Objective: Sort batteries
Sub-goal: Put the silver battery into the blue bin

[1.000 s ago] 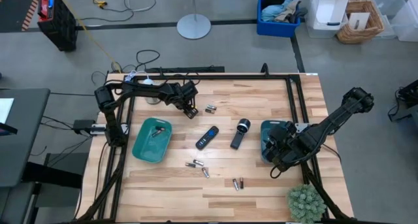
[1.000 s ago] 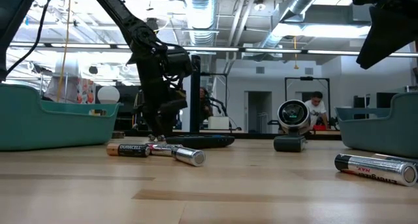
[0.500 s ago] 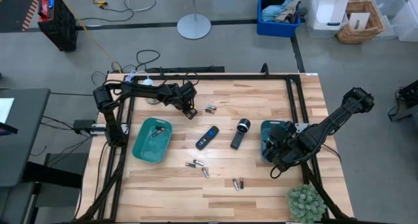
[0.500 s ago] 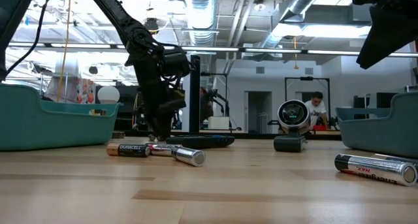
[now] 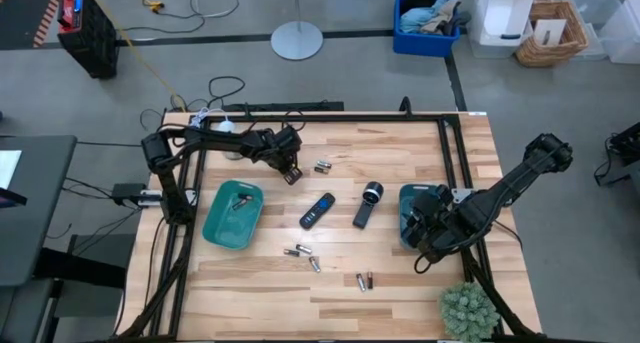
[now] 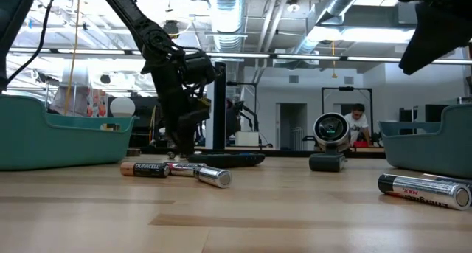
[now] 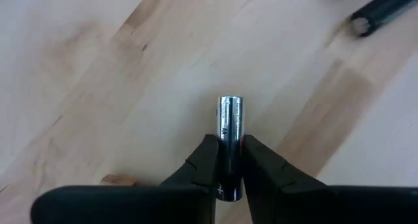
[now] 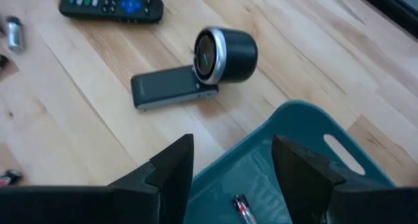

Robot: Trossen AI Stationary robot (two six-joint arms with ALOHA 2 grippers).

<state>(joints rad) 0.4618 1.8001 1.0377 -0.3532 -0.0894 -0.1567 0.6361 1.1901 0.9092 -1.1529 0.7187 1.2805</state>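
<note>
Foreground cells: three batteries lying close together near the low camera, one black-and-copper, two silvery; a pair (image 5: 364,281) near the table's front edge; none gripped.
Right gripper (image 8: 232,162): poised over the right teal tray (image 5: 405,208), fingers spread wide and empty; one cell (image 8: 245,209) already lying in that tray below.
Left tray (image 5: 215,228): teal, at the left of the table, two small cells (image 5: 238,204) inside.
Mid-table clutter: black remote (image 5: 317,211) and flashlight (image 5: 367,203), between the two trays; not for sorting.
Left gripper (image 7: 226,157): down at the table's far left part, beyond the left tray; fingers (image 7: 204,160) drawn in against both sides of a silvery battery (image 7: 230,129).
Held battery: lying lengthwise between the pads, its far end sticking out past the tips, apparently resting on the wood.
Far pair: two more cells (image 5: 322,167) just beside the left gripper, loose on the wood.
Step in hand: pinch on one far-left cell, judged just taken or nearly so; lift not yet begun.
Next move: firm squeeze first, then straight lift clear of the wood and a carry back to whichever tray suits this cell, judged to be the left tray; slip likely on the smooth round casing if tilted.
</note>
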